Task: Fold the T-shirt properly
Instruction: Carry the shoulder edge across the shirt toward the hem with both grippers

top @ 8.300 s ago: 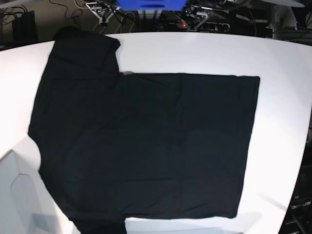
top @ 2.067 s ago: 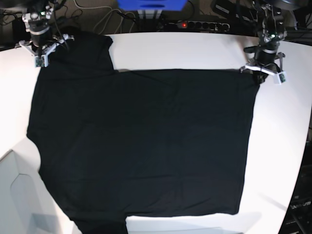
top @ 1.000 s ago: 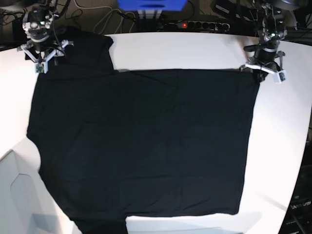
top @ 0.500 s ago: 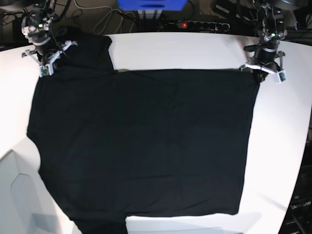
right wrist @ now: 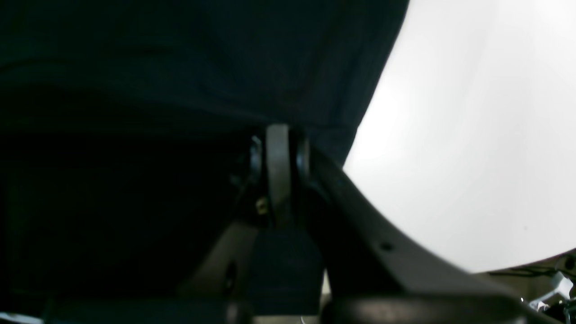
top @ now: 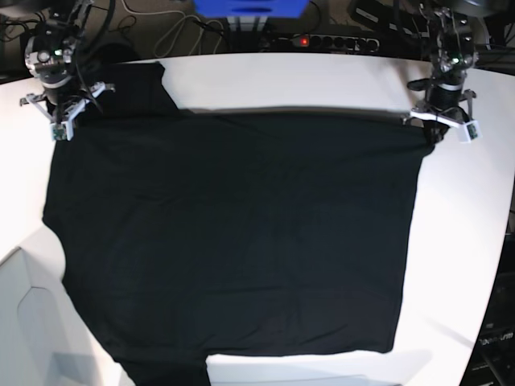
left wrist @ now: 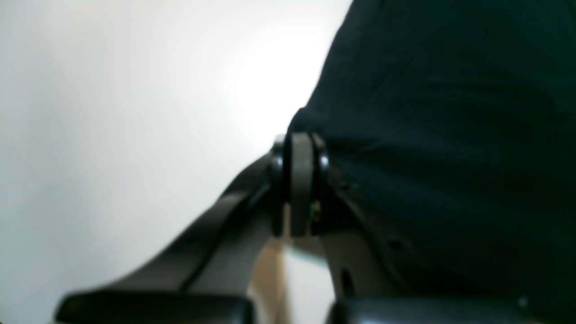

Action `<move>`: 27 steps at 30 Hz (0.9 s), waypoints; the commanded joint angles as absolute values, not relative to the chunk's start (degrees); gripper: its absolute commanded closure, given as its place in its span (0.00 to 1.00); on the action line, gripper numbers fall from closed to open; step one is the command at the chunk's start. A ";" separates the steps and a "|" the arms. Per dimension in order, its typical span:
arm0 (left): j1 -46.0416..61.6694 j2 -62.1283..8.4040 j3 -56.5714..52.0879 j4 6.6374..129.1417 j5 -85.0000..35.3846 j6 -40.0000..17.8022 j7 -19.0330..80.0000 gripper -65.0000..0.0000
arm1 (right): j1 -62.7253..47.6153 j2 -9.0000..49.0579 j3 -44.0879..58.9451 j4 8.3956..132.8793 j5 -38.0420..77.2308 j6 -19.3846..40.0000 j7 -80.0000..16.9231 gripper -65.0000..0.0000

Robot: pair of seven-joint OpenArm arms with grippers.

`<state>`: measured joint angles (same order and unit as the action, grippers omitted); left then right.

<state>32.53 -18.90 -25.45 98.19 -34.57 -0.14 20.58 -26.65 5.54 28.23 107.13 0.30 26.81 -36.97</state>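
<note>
The table (top: 322, 80) is white and carries the shirt; its bare surface shows along the 12 o'clock edge, down the 3 o'clock side and at the 9 o'clock side of the base view. Beyond its far edge lie dark cables and a blue block (top: 249, 6).

The T-shirt (top: 233, 233) is black and lies spread over most of the table, down to the 6 o'clock edge of the base view, with its far edge lifted off the table by the two tools. One sleeve projects toward 11 o'clock. The far hem runs nearly straight from 11 o'clock to 1 o'clock, with a thin shadow along it. No print is visible on the upper face.

The right tool (top: 58, 108) sits at 10 o'clock in the base view, at the far sleeve corner. In the right wrist view the right tool (right wrist: 279, 148) has its fingers pressed together, with black cloth (right wrist: 180, 67) bunched directly at the tips; it is clenched on the T-shirt edge. White table (right wrist: 472, 135) fills the 3 o'clock part of that view.

The left tool (top: 441, 121) sits at 2 o'clock in the base view, at the far hem corner. In the left wrist view the left tool (left wrist: 299, 153) also has its fingers closed tight, and the shirt edge (left wrist: 450, 112) meets the tips, so it grasps the T-shirt. White table (left wrist: 135, 112) fills the 9 o'clock half.
</note>
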 commanded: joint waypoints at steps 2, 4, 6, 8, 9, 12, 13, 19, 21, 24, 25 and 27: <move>31.96 -19.56 -26.07 99.82 -34.59 0.22 19.03 1.00 | -25.36 6.11 28.62 108.09 0.31 27.56 -35.74 1.00; 31.08 -19.56 -26.07 100.00 -34.59 0.22 19.03 1.00 | -24.13 6.11 28.62 108.09 0.31 27.56 -35.74 1.00; 30.11 -19.56 -26.07 100.00 -34.59 0.22 19.03 1.00 | -22.55 6.11 28.62 108.09 0.31 27.56 -35.74 1.00; 28.53 -19.56 -26.07 99.56 -34.59 0.22 19.03 1.00 | -20.79 6.11 28.62 108.09 0.22 27.56 -35.74 1.00; 27.65 -19.56 -26.07 99.38 -34.59 0.22 19.03 1.00 | -19.82 6.11 28.53 108.09 0.22 27.56 -35.74 1.00; 24.75 -19.56 -25.80 99.30 -34.59 0.22 19.03 1.00 | -16.84 6.20 28.26 108.09 0.13 27.56 -35.82 1.00; 23.69 -19.56 -25.71 99.21 -34.51 0.22 19.12 1.00 | -15.87 6.20 28.18 108.09 0.04 27.56 -35.82 1.00; 17.71 -19.56 -25.63 96.57 -34.51 0.22 19.12 1.00 | -8.84 7.69 26.07 106.33 0.04 27.56 -35.82 1.00; 15.25 -19.56 -25.63 94.55 -34.51 0.22 19.12 1.00 | -5.76 8.84 24.48 104.13 0.04 27.56 -35.82 1.00; 11.91 -19.56 -25.63 91.30 -34.51 -0.04 19.12 1.00 | -1.27 9.80 23.16 99.91 0.04 27.56 -35.82 1.00; 10.86 -19.56 -25.54 90.42 -34.51 -0.04 19.12 1.00 | 0.13 10.15 23.08 98.51 0.04 27.56 -35.82 1.00; 8.75 -19.56 -24.92 88.92 -34.51 -0.04 19.12 1.00 | 3.03 10.33 22.29 95.43 0.04 27.56 -35.82 1.00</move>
<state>9.43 -18.74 -24.64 88.01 -34.57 -0.14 20.80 2.09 9.56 22.22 94.35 -0.21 27.24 -37.06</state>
